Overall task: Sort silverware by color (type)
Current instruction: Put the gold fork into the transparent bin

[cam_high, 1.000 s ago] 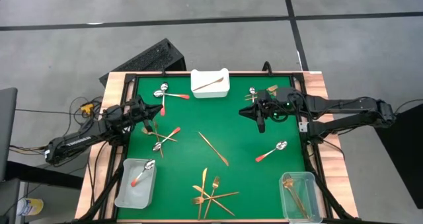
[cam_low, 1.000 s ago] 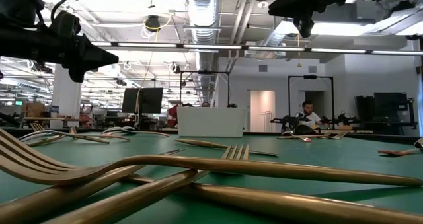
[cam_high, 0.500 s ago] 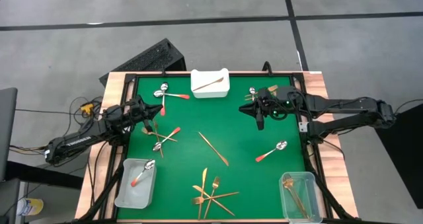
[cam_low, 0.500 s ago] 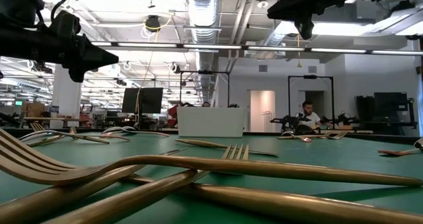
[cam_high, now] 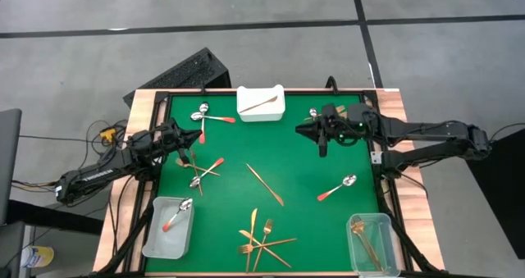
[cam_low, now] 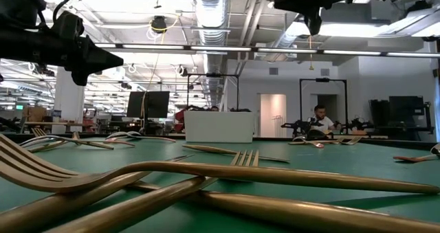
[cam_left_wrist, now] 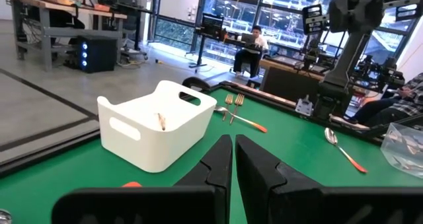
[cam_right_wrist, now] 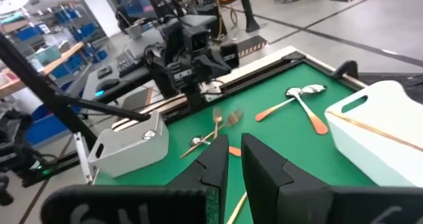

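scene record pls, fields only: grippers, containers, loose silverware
left gripper: shut, empty, raised over the table's left side
right gripper: raised over the back right, nothing seen in it
white tray: back centre, one gold piece inside
left clear bin: front left, one red-handled spoon
right clear bin: front right, gold pieces
loose: gold pile front centre; red-handled spoon right

The high view looks straight down on the whole green table (cam_high: 271,159). The low view sits at tabletop level (forks close up). Both wrist views look across it, sharing the white tray (cam_left_wrist: 155,128).
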`<action>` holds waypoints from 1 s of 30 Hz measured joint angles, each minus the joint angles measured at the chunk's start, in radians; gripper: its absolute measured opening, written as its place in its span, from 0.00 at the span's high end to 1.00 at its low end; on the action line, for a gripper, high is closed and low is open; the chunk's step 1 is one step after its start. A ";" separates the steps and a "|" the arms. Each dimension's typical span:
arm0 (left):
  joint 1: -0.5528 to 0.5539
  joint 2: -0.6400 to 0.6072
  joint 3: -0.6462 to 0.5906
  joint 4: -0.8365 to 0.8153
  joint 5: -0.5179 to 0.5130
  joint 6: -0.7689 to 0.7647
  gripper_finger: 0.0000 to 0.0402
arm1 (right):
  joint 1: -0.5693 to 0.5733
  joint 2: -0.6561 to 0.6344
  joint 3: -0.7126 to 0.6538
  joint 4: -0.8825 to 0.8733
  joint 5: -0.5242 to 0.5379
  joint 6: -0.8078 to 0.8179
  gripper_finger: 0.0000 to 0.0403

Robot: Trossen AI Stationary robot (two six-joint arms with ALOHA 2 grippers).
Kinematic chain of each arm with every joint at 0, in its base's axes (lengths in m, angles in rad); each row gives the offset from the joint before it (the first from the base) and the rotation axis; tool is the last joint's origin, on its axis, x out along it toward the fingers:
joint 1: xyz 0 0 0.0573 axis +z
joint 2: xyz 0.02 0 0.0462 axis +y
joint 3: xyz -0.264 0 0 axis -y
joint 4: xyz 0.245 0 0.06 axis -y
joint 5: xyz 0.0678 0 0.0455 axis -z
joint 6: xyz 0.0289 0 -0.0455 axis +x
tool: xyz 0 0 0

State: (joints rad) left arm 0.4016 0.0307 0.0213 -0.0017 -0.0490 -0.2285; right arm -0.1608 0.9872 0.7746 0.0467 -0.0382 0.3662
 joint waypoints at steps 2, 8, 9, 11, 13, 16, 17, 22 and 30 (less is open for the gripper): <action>0.000 0.000 0.000 0.000 0.000 0.000 0.98 | 0.000 0.000 0.000 0.000 0.018 0.001 0.84; 0.000 0.000 0.000 0.000 0.000 0.000 0.98 | 0.001 0.000 0.000 -0.001 0.021 0.008 0.84; 0.000 0.000 0.000 0.000 0.000 0.000 0.98 | 0.001 0.000 0.000 -0.001 0.021 0.013 0.84; 0.000 0.000 0.000 0.000 0.000 0.000 0.98 | 0.001 0.000 0.000 -0.001 0.021 0.018 0.84; 0.000 0.000 0.000 0.000 0.000 0.000 0.98 | 0.001 0.000 0.000 -0.001 0.021 0.019 0.84; 0.000 0.000 0.000 0.000 0.000 0.000 0.98 | 0.001 0.000 0.000 -0.001 0.021 0.019 0.84; 0.000 0.000 0.000 0.000 0.000 0.000 0.98 | 0.001 0.000 0.000 -0.001 0.021 0.019 0.84; 0.000 0.000 0.000 0.000 0.000 0.000 0.98 | 0.001 0.000 0.000 -0.001 0.021 0.019 0.84; 0.000 0.000 0.000 0.000 0.000 0.000 0.98 | 0.000 0.000 0.000 -0.001 0.021 0.020 0.84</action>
State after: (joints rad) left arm 0.4019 0.0307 0.0216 -0.0017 -0.0490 -0.2287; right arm -0.1608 0.9874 0.7746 0.0456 -0.0170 0.3858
